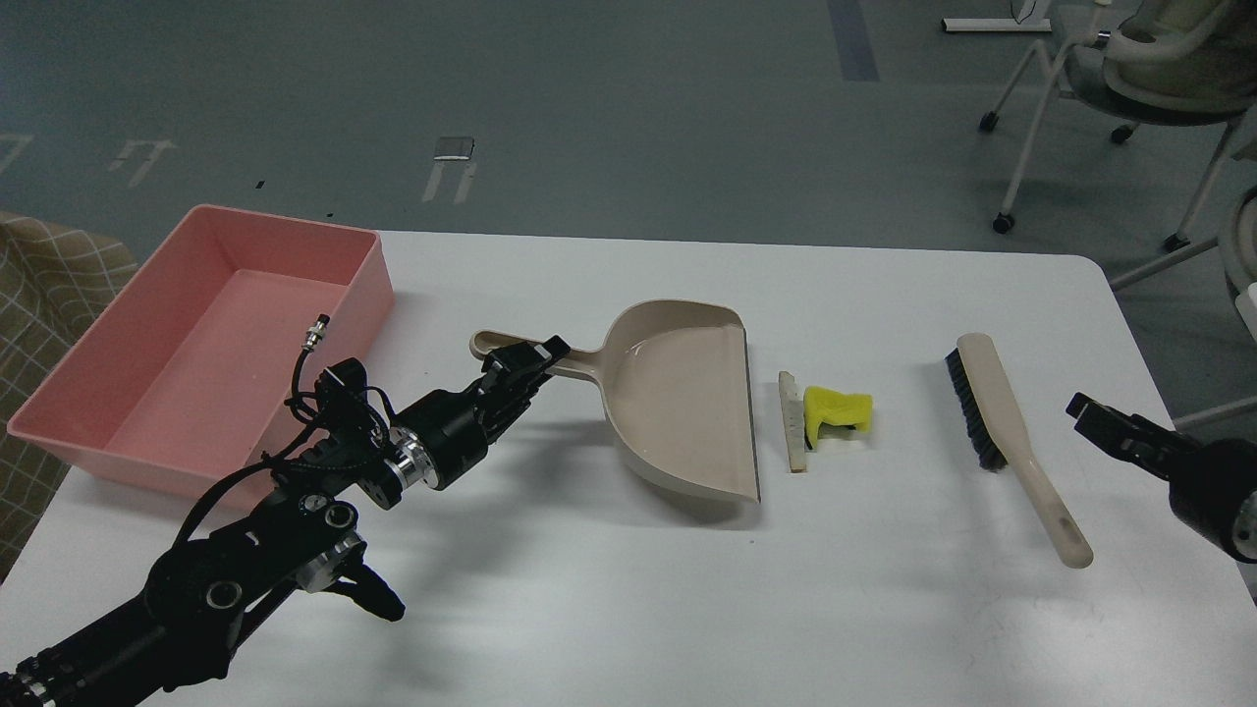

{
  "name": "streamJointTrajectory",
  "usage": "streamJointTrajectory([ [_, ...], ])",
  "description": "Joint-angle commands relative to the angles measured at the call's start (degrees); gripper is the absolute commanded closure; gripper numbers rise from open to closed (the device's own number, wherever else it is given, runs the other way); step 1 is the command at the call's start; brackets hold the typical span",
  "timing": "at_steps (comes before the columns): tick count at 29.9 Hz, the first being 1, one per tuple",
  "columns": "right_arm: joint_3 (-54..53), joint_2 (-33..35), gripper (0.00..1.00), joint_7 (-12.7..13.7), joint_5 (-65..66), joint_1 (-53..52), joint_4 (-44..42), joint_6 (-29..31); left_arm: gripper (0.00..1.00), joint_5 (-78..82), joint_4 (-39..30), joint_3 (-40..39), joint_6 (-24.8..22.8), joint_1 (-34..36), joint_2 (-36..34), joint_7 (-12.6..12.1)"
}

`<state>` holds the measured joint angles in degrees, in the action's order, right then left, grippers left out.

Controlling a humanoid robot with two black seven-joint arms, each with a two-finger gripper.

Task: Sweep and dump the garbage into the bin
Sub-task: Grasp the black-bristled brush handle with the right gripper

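My left gripper (523, 360) is shut on the handle of the beige dustpan (678, 393), whose open mouth faces right. The garbage lies just right of that mouth: a thin pale wedge (792, 420) and a yellow foam chunk (835, 409) touching it. A small gap separates the dustpan's lip from the wedge. The beige brush with black bristles (1002, 424) lies flat further right. My right gripper (1090, 410) has come in at the right edge, just right of the brush; its fingers cannot be told apart. The pink bin (128, 393) stands at the left, empty.
The white table (628, 609) has its far edge behind the dustpan and a rounded right corner. Office chairs (1129, 79) stand on the floor beyond the table's right end. A checked cloth (39, 285) lies left of the bin.
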<state>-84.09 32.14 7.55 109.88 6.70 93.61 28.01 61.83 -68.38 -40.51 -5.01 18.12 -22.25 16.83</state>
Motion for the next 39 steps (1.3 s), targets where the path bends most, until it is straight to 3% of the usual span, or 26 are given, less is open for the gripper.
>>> streamJointTrajectory([
  [1, 5.0, -1.5, 0.37, 0.2, 3.0, -0.4, -0.6, 0.0, 1.00, 0.0, 0.1, -0.1, 0.0, 0.0, 0.0, 0.0],
  [10, 7.5, -5.4, 0.36, 0.8, 8.7, -0.4, -2.7, 0.0, 1.00, 0.0, 0.2, -0.1, 0.0, 0.0, 0.2, 0.0],
  [13, 7.5, -5.4, 0.53, 1.4, 9.0, -0.5, -2.6, 0.0, 1.00, -0.1, 0.3, -0.1, 0.0, 0.0, 0.2, 0.0],
  [15, 7.7, -5.1, 0.75, 1.5, 9.2, -0.9, -2.6, 0.0, 1.00, -0.1, 0.2, -0.1, 0.0, 0.0, 0.2, 0.0],
  [24, 7.6, -4.6, 0.76, 1.5, 9.2, -1.8, -1.8, 0.0, 1.00, -0.1, 0.2, -0.1, 0.0, 0.0, 0.1, 0.0],
  [26, 7.6, -4.6, 0.80, 1.5, 9.2, -1.8, -1.8, 0.0, 1.00, -0.1, 0.2, -0.1, 0.0, 0.0, 0.1, 0.0],
  [29, 7.6, -4.6, 0.99, 1.5, 9.2, -1.6, -1.8, 0.0, 1.00, -0.2, 0.2, -0.1, 0.0, 0.0, 0.1, 0.0],
  [39, 9.3, -5.2, 1.00, 1.0, 8.6, -1.3, 0.4, 0.0, 1.00, 0.1, 0.3, 1.0, 0.0, -1.8, -0.4, -0.7],
])
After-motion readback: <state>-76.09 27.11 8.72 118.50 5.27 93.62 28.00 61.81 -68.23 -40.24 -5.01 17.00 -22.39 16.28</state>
